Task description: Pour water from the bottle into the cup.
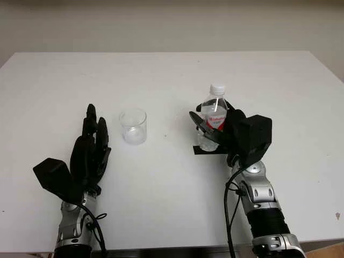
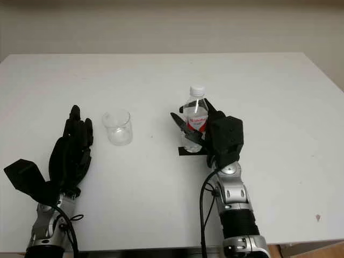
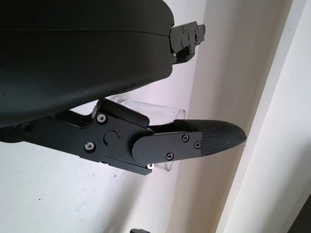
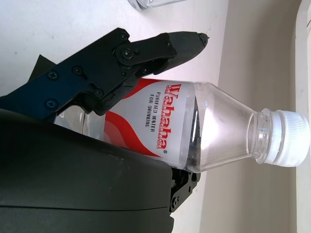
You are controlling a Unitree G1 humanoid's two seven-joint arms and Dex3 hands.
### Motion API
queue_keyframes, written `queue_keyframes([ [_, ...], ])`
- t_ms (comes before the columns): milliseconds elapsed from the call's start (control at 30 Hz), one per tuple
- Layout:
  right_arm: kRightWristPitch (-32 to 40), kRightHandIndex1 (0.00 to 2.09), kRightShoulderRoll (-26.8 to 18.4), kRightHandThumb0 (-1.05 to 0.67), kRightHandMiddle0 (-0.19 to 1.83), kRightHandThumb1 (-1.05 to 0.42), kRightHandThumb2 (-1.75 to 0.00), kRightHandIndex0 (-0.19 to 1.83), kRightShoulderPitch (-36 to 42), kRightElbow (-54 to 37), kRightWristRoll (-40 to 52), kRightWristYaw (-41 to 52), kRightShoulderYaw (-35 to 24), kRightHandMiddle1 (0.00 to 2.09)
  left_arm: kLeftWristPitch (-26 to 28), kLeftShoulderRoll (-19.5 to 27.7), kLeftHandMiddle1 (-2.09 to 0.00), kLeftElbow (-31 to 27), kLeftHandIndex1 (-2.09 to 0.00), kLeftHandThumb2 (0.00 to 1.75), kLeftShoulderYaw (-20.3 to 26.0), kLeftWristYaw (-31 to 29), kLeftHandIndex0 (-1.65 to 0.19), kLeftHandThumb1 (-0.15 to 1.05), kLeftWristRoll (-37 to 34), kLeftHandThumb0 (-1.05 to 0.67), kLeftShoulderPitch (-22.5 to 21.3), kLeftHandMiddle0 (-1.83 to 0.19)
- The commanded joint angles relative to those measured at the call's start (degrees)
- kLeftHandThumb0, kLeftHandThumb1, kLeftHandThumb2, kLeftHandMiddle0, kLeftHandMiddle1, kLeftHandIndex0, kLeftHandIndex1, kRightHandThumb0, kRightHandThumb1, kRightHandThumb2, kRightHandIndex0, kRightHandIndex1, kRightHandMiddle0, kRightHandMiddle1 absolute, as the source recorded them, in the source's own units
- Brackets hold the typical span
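Observation:
A clear water bottle (image 1: pixel 216 110) with a red label and a white cap (image 4: pixel 286 138) stands upright on a small black mat (image 1: pixel 208 151) right of the table's middle. My right hand (image 1: pixel 214 129) is curled around its lower half, the thumb (image 4: pixel 165 46) lying across the front and the fingers behind it. An empty clear cup (image 1: pixel 133 126) stands left of the bottle, about a hand's width away. My left hand (image 1: pixel 92 142) is open, held level with the fingers pointing forward, just left of the cup and apart from it. In the left wrist view the cup (image 3: pixel 160 111) shows past a finger (image 3: pixel 214 138).
The white table (image 1: pixel 177 75) stretches far behind and to both sides of the cup and bottle. A beige wall runs along its back edge. The front edge lies close behind both forearms.

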Motion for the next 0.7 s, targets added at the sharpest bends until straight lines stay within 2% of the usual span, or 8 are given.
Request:
queue_keyframes([
  [0,-1.1,2.09,0.5,-0.41,0.98,-1.05,-0.47,1.39,0.1,-0.1,0.7,0.2,-0.4,2.09,0.7,0.0,-0.05,1.6,-0.06,0.48,0.2,0.0,0.18,1.05,-0.1,-0.76,2.4,0.19],
  [333,-0.1,2.09,1.8,-0.43,0.86,-1.05,-0.46,1.32,2.2,-1.6,0.8,-0.2,0.1,2.09,1.3,0.8,-0.05,1.1,-0.06,0.5,0.5,-0.5,0.17,1.05,-0.2,-0.75,2.6,0.19],
  [400,-1.1,2.09,1.8,-0.5,0.67,-1.05,-0.35,1.05,2.6,-1.6,0.2,-0.7,0.4,2.09,1.4,0.9,-0.06,0.9,-0.06,0.49,0.6,-0.4,0.17,1.05,0.0,-0.76,2.6,0.18],
  [467,-4.6,2.06,1.5,-0.56,0.27,-1.05,-0.21,0.52,3.3,-0.7,0.0,0.3,0.8,2.06,1.5,1.0,-0.06,0.8,-0.06,0.49,0.5,-0.5,0.16,1.05,-0.1,-0.76,2.7,0.18],
  [533,-7.5,1.58,0.2,-0.63,-0.09,-1.03,-0.09,0.03,4.0,-0.1,0.0,3.3,1.7,1.58,1.8,1.1,-0.06,0.6,-0.06,0.49,0.5,-0.5,0.16,1.05,-0.2,-0.76,2.7,0.18],
  [567,-7.9,1.05,-0.4,-0.67,-0.15,-1.0,-0.06,-0.09,4.5,-0.4,0.4,5.2,2.1,1.1,1.8,1.1,-0.05,0.6,-0.06,0.49,0.5,-0.6,0.17,1.05,-0.3,-0.75,2.7,0.18],
  [600,-7.8,0.67,-0.8,-0.69,-0.16,-0.98,-0.06,-0.12,5.1,-1.0,0.8,7.0,2.3,0.77,1.9,1.2,-0.05,0.6,-0.06,0.49,0.6,-0.6,0.17,1.05,-0.3,-0.75,2.7,0.18],
  [667,-8.1,0.24,-1.6,-0.73,-0.17,-0.95,-0.05,-0.16,6.2,-1.9,1.6,9.8,2.7,0.36,2.1,1.2,-0.05,0.5,-0.06,0.49,0.6,-0.5,0.16,1.05,-0.3,-0.75,2.7,0.18],
])
